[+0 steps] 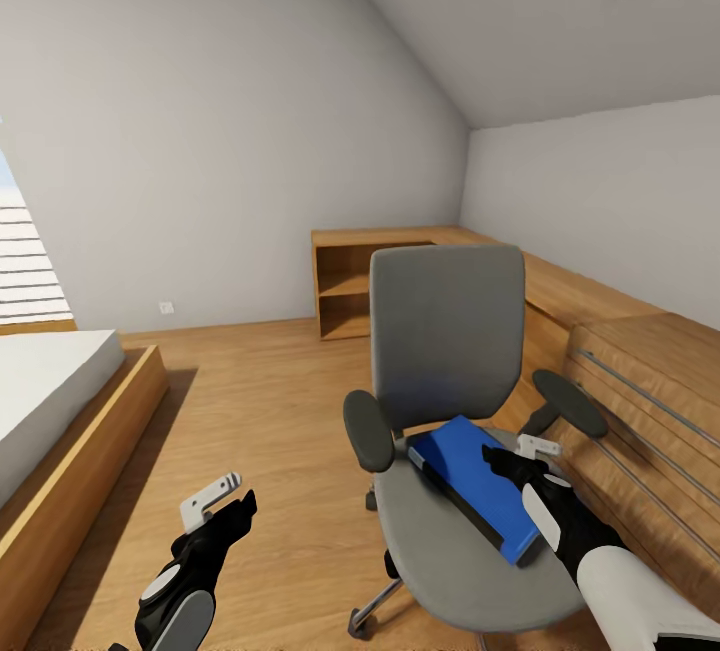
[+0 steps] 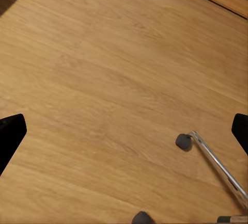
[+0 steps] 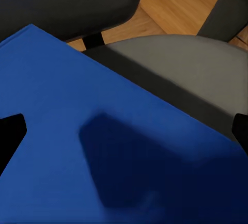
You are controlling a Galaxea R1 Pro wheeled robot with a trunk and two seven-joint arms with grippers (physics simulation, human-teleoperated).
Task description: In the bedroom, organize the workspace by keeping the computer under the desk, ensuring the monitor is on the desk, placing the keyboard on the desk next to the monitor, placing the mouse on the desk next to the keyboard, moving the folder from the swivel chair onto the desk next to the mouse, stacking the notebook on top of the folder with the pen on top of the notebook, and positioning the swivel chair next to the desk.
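Observation:
The grey swivel chair (image 1: 447, 331) stands on the wood floor facing me, with black armrests and a chrome base. A blue folder (image 1: 470, 476) with a dark edge lies flat on its seat, and it spreads wide in the right wrist view (image 3: 77, 131). My right gripper (image 1: 520, 458) hovers just above the folder's near right part. It is open, its fingertips wide apart (image 3: 126, 131), and its shadow falls on the blue cover. My left gripper (image 1: 225, 503) is open over bare floor to the left of the chair (image 2: 125, 133).
A bed (image 1: 50, 401) on a wooden frame lies at the left. A low light-wood cabinet with long handles (image 1: 640, 381) runs along the right wall to an open shelf unit (image 1: 345, 296) at the back. A chair castor (image 2: 183, 141) and chrome leg (image 2: 219, 167) sit below my left gripper.

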